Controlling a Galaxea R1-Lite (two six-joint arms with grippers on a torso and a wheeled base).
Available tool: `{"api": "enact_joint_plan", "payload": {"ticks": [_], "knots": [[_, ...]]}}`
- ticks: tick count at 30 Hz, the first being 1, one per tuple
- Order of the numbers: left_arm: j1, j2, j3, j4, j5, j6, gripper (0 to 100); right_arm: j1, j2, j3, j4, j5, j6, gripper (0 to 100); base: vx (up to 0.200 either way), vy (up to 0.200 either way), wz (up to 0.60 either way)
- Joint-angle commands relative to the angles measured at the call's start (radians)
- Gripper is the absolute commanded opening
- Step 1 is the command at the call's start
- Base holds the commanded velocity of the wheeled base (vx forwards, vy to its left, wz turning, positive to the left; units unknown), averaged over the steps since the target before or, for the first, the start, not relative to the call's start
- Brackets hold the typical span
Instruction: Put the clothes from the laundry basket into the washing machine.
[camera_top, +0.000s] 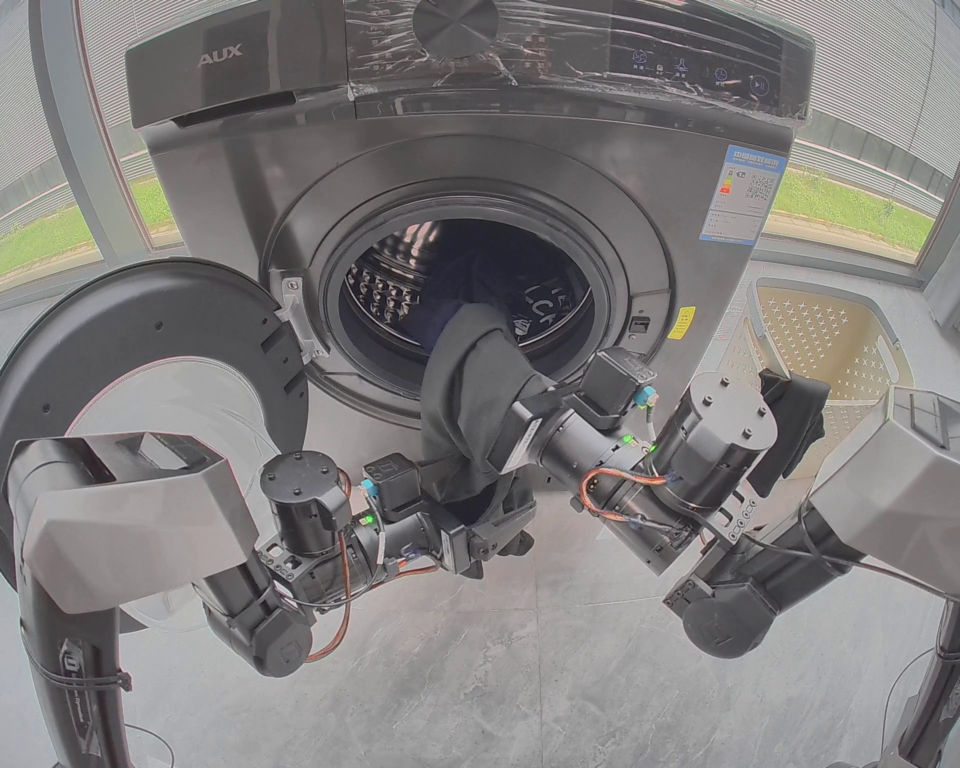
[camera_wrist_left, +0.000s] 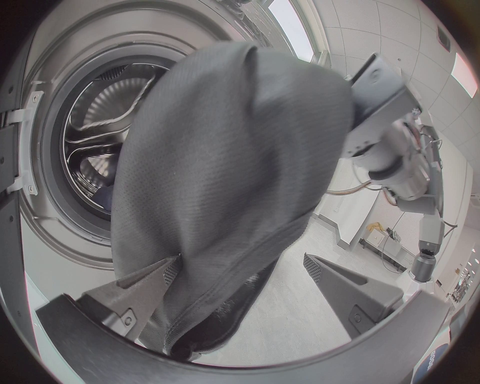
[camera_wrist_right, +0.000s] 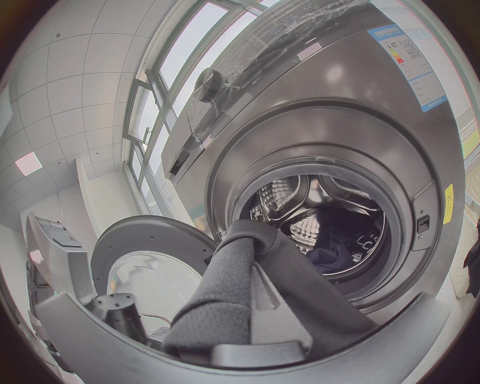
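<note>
Dark grey knit garment (camera_top: 470, 390) hangs draped over the right gripper (camera_wrist_right: 250, 287), just in front of the washing machine (camera_top: 250, 190). Its top fold sits at the lower lip of the drum (camera_top: 400, 290) opening. Right claw is closed and pinches the cloth: one finger (camera_wrist_right: 272, 310) shows uncovered, the other is under fabric.

Left gripper (camera_wrist_left: 240, 260) sits below, jaws spread wide, gripping nothing. The garment's lower hem hangs between its fingers (camera_wrist_left: 145, 292) and touches one of them.

Door (camera_top: 140, 330) is swung fully open to the robot's left, away from the opening. Other dark clothes (camera_wrist_right: 345, 240) lie low inside the drum, with open room above them.

Laundry basket (camera_top: 830, 310) stands to the right of the machine, with one dark piece (camera_top: 795, 420) hanging over its near rim. Grey tiled floor (camera_top: 560, 640) lies beneath both arms.
</note>
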Motion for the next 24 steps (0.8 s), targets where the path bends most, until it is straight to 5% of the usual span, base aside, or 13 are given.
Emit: {"api": "enact_joint_plan", "payload": {"ticks": [1, 11, 12, 24], "knots": [[0.008, 0.083, -0.099, 0.000, 0.030, -0.002, 100, 0.039, -0.028, 0.030, 0.001, -0.012, 0.000, 0, 0.000, 0.000, 0.00], [0.040, 0.150, -0.217, 0.002, 0.095, -0.005, 100, 0.052, -0.072, 0.084, -0.007, -0.015, 0.005, 0, 0.000, 0.000, 0.00], [0.040, 0.150, -0.227, 0.002, 0.107, -0.011, 0, 0.052, -0.071, 0.090, -0.008, -0.015, 0.006, 0, 0.000, 0.000, 0.00], [0.059, 0.120, -0.274, -0.004, 0.158, -0.066, 0, 0.019, -0.091, 0.136, -0.013, -0.029, 0.020, 0, 0.000, 0.000, 0.00]]}}
